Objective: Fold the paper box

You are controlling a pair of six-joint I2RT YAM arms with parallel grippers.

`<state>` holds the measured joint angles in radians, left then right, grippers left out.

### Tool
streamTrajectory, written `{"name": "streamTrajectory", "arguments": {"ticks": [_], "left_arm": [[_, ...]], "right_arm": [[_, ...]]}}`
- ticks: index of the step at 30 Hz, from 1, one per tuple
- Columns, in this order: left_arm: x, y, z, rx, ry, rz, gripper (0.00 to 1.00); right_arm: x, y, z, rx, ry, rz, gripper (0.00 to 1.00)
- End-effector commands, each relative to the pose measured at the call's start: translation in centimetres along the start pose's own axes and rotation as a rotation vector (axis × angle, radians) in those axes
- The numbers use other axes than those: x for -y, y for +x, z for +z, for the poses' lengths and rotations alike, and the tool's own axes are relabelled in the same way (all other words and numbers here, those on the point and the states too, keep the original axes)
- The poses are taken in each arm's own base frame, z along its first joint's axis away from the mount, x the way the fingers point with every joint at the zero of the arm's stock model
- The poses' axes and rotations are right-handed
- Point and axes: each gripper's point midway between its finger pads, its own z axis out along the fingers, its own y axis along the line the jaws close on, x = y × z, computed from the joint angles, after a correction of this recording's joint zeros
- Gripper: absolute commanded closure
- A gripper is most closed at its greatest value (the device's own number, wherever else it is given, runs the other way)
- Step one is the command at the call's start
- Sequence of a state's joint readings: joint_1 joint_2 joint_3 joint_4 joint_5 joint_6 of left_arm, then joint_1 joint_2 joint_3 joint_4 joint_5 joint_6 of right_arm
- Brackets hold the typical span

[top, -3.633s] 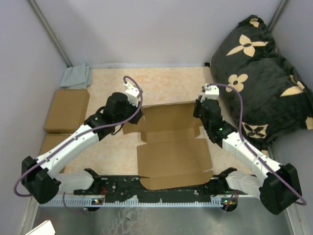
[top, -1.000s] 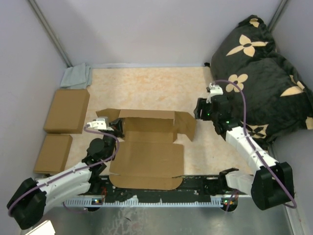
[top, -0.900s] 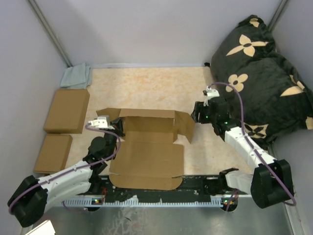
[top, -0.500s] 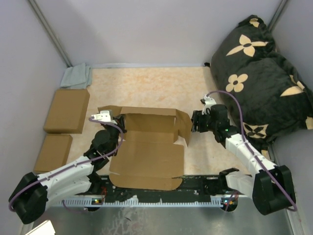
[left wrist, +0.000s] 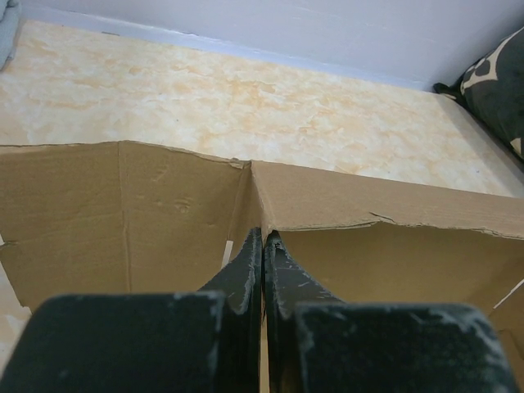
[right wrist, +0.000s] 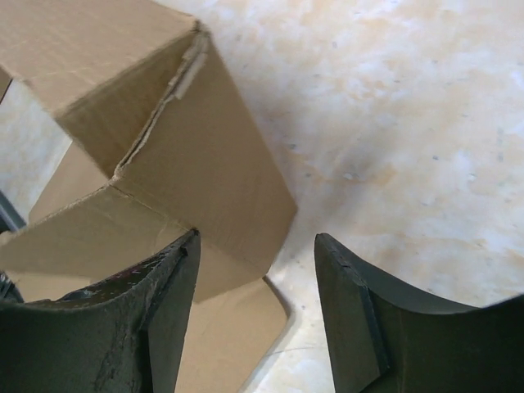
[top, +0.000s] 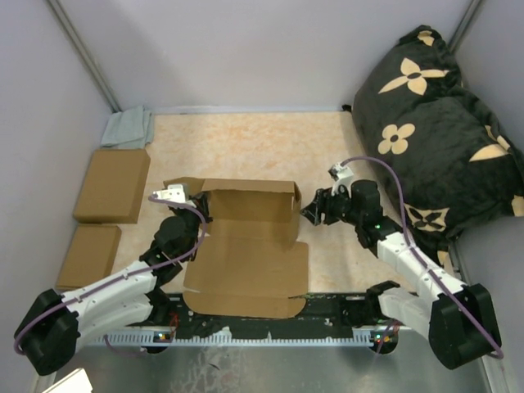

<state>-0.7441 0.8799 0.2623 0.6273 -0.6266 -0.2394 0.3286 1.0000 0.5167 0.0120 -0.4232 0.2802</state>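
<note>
Across the near half of the desk [top: 262, 147], the box [top: 246, 246] is lying half-formed, its back wall standing up and its big flap spreading flat toward the arm bases. I am seeing pale marbled beige over the whole surface, with plain grey walls [top: 246, 49] closing it in. A grey cloth [top: 128, 127] is sitting in the far left corner, and a far carton [top: 113, 184] and a near carton [top: 86, 255] are lining the left edge. A black flowered pillow [top: 434, 123] is crowding the right. My left hand [left wrist: 263, 246] is clenched, tips up against the back wall's seam. My right hand [right wrist: 258, 239] is hanging released just beside the box's right end flap.
</note>
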Motion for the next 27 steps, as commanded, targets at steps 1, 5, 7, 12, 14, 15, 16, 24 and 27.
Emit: {"name": "streamTrajectory", "arguments": {"ticks": [1, 5, 7, 12, 14, 15, 16, 24, 27], "left_arm": [[0.4, -0.3, -0.2, -0.011, 0.014, -0.008, 1.00], [0.4, -0.1, -0.3, -0.026, 0.011, -0.004, 1.00], [0.3, 0.1, -0.4, -0.035, 0.008, 0.001, 1.00], [0.2, 0.5, -0.6, -0.046, 0.014, 0.003, 1.00], [0.4, 0.6, -0.7, -0.049, 0.026, 0.001, 1.00], [0.4, 0.7, -0.8, -0.051, 0.031, 0.000, 1.00], [0.4, 0.8, -0.8, -0.053, 0.035, 0.001, 1.00], [0.8, 1.3, -1.4, -0.053, 0.079, 0.006, 1.00], [0.7, 1.3, -1.7, -0.036, 0.088, 0.025, 1.00]], "right_arm": [[-2.3, -1.0, 0.8, 0.056, -0.072, -0.092, 0.41], [-3.0, -0.9, 0.7, 0.076, -0.097, -0.108, 0.39], [-3.0, -1.0, 0.5, 0.089, -0.095, -0.114, 0.38], [-4.2, -1.6, 0.1, 0.139, -0.129, -0.137, 0.31], [-4.4, -1.7, 0.1, 0.148, -0.134, -0.143, 0.29], [-4.5, -1.8, 0.2, 0.151, -0.137, -0.147, 0.29], [-4.6, -1.9, 0.2, 0.154, -0.139, -0.150, 0.29], [-4.9, -1.5, 1.9, 0.148, -0.077, -0.194, 0.30], [-4.5, -1.0, 2.9, 0.142, -0.026, -0.191, 0.34]]}}
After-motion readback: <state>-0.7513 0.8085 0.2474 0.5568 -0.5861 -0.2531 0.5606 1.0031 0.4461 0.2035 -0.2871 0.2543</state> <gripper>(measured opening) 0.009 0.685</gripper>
